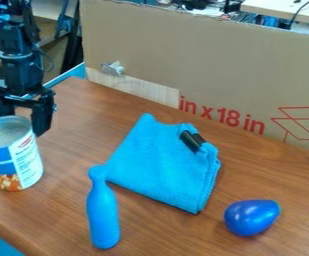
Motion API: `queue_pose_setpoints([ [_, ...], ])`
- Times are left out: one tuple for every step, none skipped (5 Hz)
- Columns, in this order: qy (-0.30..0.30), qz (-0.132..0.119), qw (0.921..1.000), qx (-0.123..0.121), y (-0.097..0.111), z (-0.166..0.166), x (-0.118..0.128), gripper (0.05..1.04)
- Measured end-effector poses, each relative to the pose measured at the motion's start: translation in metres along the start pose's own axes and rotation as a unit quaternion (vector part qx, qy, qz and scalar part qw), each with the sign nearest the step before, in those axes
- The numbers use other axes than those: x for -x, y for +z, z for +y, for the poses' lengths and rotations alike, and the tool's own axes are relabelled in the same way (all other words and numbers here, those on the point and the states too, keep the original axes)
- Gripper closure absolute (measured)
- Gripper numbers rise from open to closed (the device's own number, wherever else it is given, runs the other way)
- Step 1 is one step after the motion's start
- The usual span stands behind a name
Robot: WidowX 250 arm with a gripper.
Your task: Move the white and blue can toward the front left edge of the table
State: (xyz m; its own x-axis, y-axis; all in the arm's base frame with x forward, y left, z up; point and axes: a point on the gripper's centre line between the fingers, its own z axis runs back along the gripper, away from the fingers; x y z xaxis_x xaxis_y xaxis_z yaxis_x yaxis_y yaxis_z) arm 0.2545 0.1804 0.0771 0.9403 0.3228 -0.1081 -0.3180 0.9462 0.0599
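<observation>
The black gripper (23, 111) hangs at the left side, fingers spread apart, just behind the top of a tin can (15, 159). The can stands upright with a blue, white and food-picture label, and hides part of the left finger. Whether a finger touches the can I cannot tell. A folded bright blue cloth (158, 165) lies mid-table, with a small black object (192, 141) on its upper right part. Below the cloth's left corner is a blue bowling-pin-shaped object (103, 215). At the lower right rests a shiny dark blue egg-shaped object (251, 217).
A tall cardboard panel (217, 65) with red print stands along the back of the brown wooden table (177, 230). The table's left edge runs close by the can. Behind the panel are cables and another light tabletop (287, 7).
</observation>
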Motion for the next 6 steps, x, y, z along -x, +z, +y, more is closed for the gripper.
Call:
queue_pose_setpoints([
  [0.015, 0.027, 0.9995, -0.009, -0.005, 0.001, 0.013, 0.083],
  [0.024, 0.039, 0.9988, -0.017, -0.006, 0.003, 0.017, 0.083],
  [0.025, 0.015, 0.9996, 0.005, 0.009, -0.001, 0.005, 0.083],
  [0.003, -0.070, 0.9972, 0.028, 0.060, -0.010, -0.002, 0.083],
  [-0.033, -0.125, 0.9912, 0.028, 0.094, -0.032, 0.002, 0.083],
  [-0.052, -0.125, 0.9904, 0.029, 0.101, -0.056, 0.016, 0.083],
])
